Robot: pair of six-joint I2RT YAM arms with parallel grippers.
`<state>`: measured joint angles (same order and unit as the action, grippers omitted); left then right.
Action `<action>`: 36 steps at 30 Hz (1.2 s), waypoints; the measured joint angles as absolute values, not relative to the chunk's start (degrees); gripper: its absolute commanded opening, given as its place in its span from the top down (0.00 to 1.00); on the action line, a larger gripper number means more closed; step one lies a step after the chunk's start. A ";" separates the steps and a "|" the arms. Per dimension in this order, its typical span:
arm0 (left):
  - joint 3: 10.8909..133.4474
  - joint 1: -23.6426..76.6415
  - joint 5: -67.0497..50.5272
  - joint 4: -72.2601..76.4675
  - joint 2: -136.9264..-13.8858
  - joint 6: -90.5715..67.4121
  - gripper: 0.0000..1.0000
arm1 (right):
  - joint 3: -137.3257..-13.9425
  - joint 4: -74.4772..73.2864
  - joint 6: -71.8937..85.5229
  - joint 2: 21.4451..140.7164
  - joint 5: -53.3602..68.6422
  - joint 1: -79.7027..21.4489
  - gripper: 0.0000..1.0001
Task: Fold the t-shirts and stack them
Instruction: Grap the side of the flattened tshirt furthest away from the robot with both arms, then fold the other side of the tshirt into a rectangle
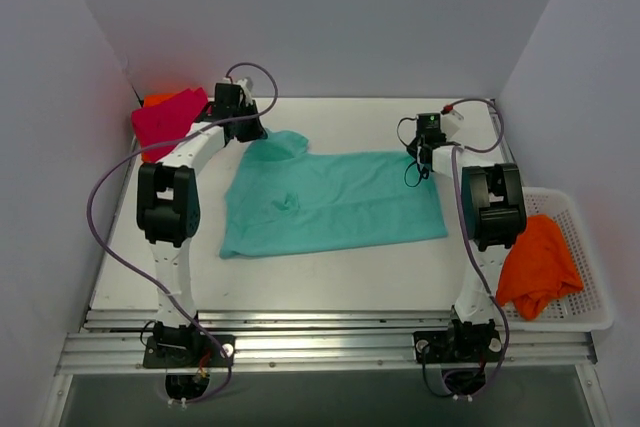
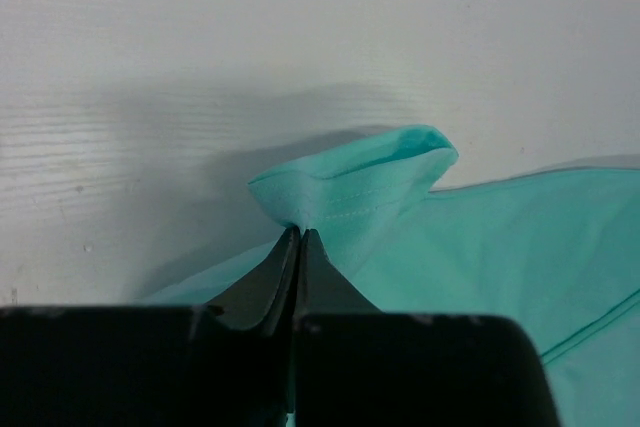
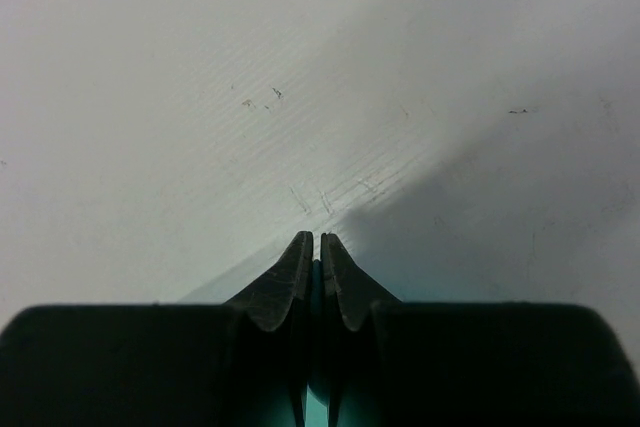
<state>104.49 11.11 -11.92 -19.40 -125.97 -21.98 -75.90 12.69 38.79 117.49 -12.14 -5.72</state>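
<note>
The left claw is pinched tight on the hemmed sleeve of the teal t-shirt, holding it in a small peak above the white desk. The right claw is closed too, with a sliver of teal cloth showing between its fingers. Only the top view shows the shirt spread flat mid-desk with a claw at each far corner, the magenta t-shirt heaped at the far left, and an orange t-shirt in the white tray on the right.
</note>
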 measured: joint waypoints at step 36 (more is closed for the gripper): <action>40.25 41.15 24.01 -14.87 -72.66 -37.04 0.06 | -40.12 11.49 45.34 83.44 -17.61 -6.85 0.00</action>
